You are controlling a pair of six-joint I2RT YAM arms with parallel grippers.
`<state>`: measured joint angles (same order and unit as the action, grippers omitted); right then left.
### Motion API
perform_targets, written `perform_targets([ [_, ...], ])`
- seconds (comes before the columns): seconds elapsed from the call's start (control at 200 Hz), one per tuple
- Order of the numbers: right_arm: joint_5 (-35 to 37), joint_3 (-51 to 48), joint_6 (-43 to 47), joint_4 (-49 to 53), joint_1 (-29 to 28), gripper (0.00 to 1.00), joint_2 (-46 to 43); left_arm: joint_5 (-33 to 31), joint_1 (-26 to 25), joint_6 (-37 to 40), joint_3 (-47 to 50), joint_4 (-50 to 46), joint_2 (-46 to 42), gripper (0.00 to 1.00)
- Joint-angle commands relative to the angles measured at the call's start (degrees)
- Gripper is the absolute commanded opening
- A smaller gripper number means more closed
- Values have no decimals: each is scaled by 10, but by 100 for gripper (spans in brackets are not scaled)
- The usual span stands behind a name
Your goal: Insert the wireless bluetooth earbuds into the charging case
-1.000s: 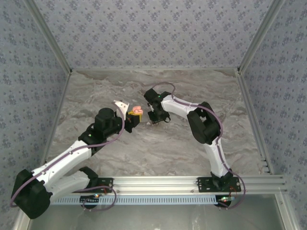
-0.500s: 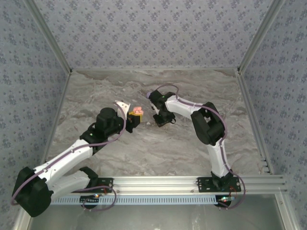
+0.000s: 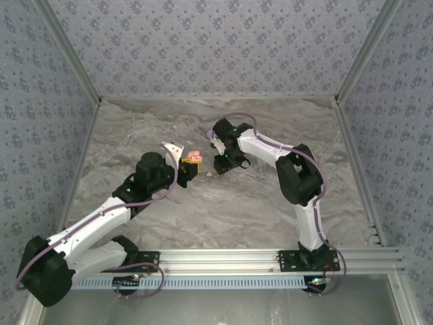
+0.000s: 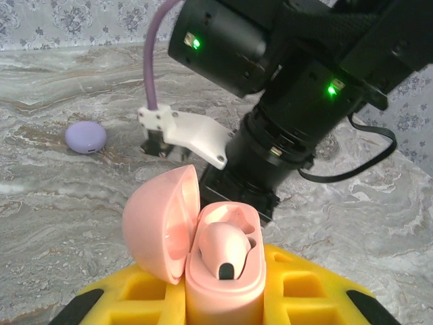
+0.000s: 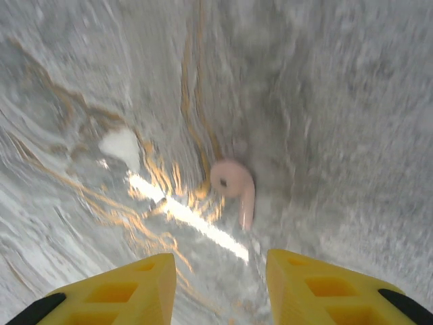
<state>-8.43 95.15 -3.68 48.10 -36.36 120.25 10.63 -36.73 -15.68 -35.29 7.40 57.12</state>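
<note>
Left gripper (image 4: pixel 222 274): clamped on the lower body of the charging case (image 4: pixel 226 301), with a yellow finger (image 4: pixel 128 294) on each side. In the top view this gripper (image 3: pixel 188 164) sits near the middle of the table (image 3: pixel 135 128).
Charging case: pale pink and held upright between the left fingers. Its lid (image 4: pixel 159 227) is swung open to the left in the left wrist view.
Seated earbud (image 4: pixel 223 247): pale pink, lying in the open cavity of the case with its dark tip toward the camera.
Right gripper (image 5: pixel 220 261): jaws set wide apart with nothing between them, pointing down at the marbled surface. In the top view it (image 3: pixel 226 164) stands just right of the case and does not touch it.
Loose earbud (image 5: pixel 235 184): pale pink, a round head with a short stem. It lies flat on the table beyond the right fingertips, roughly in line with the gap, and touches neither finger. The stem points back toward the fingers.
Right arm (image 4: pixel 298 88): black housing with two green lights, behind the case in the left wrist view.
Purple disc (image 4: pixel 85 137): on the table beyond the case, left of the right arm and well apart from both.
White speck (image 5: pixel 120 144): on the table left of the loose earbud. What it is cannot be told.
</note>
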Motion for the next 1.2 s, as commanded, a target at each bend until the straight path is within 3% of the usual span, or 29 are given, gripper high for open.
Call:
perform_targets([
  [0.0, -9, 40, 1, 27, 3, 44, 34, -5, 4, 4, -11, -4, -8, 0],
  [1.194, 107, 139, -74, 105, -45, 39, 150, -6, 4, 5, -9, -5, -6, 0],
])
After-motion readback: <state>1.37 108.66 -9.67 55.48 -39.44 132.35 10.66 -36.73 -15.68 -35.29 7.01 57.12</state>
